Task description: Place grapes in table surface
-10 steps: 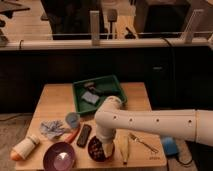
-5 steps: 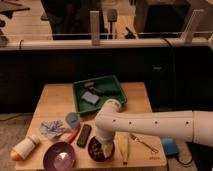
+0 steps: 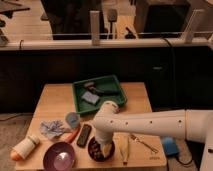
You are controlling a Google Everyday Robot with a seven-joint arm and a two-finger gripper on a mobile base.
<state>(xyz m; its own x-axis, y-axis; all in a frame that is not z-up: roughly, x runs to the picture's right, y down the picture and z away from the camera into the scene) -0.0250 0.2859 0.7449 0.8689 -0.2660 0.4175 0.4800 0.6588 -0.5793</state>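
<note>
Dark reddish grapes (image 3: 97,149) lie in a bowl (image 3: 101,159) on the tan table surface (image 3: 52,100), beneath the tool (image 3: 104,142).

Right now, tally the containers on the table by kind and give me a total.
Bowls: 2, a purple bowl and a dark bowl holding the grapes, beneath the gripper
Green tray: 1
Blue-grey cup: 1
Bottle lying on its side: 1
Total: 5

The single camera sits high and looks steeply down and forward across the table (image 3: 52,100), which is whole in frame at middle distance, toward a dark partition (image 3: 100,62) behind. The arm (image 3: 150,122) enters from the right edge. The gripper (image 3: 103,145) hangs low at centre, near the table's front edge.
</note>
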